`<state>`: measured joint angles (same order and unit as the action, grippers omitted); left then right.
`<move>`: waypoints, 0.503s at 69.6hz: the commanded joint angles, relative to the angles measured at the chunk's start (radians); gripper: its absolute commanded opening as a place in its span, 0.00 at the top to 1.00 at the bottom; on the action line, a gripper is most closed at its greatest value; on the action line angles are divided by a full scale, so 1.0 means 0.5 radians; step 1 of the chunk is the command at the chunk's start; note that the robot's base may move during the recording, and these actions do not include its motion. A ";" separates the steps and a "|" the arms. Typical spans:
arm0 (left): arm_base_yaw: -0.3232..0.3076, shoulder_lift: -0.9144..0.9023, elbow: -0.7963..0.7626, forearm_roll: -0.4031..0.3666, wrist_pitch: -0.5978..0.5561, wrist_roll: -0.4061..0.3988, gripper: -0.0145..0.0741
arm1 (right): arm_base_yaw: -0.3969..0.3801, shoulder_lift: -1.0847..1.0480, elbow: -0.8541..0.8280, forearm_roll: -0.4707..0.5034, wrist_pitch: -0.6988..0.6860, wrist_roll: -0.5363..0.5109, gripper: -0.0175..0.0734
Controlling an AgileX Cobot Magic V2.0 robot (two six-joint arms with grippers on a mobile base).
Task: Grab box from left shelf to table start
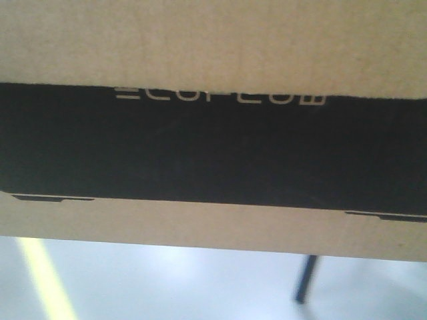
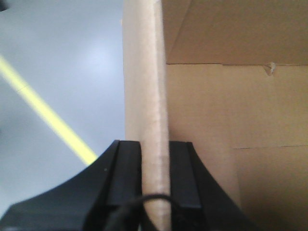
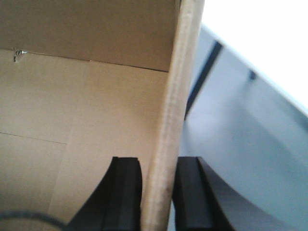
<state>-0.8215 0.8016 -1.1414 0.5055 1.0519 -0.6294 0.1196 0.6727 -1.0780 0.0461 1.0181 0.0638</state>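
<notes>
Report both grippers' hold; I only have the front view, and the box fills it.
Observer: Left gripper is shut on a wall of the box, one finger inside, one outside.
Operator: Now the right one.
Observer: Right gripper clamps a box wall the same way.
Operator: Check inside the box.
Observer: Only bare cardboard shows in both wrist views; the rest is out of frame.

Right now: one box, two grippers.
Left gripper and right gripper are mine; one yellow floor stripe, one dark leg.
</notes>
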 commanded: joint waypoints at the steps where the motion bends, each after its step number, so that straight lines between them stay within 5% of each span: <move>1: -0.033 -0.012 -0.073 -0.109 -0.421 -0.019 0.94 | 0.016 0.003 -0.073 0.130 -0.294 -0.047 0.74; 35: -0.033 -0.012 -0.073 -0.109 -0.421 -0.019 0.94 | 0.016 0.003 -0.073 0.130 -0.294 -0.047 0.74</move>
<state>-0.8215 0.8016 -1.1414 0.5055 1.0519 -0.6294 0.1196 0.6727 -1.0780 0.0461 1.0181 0.0638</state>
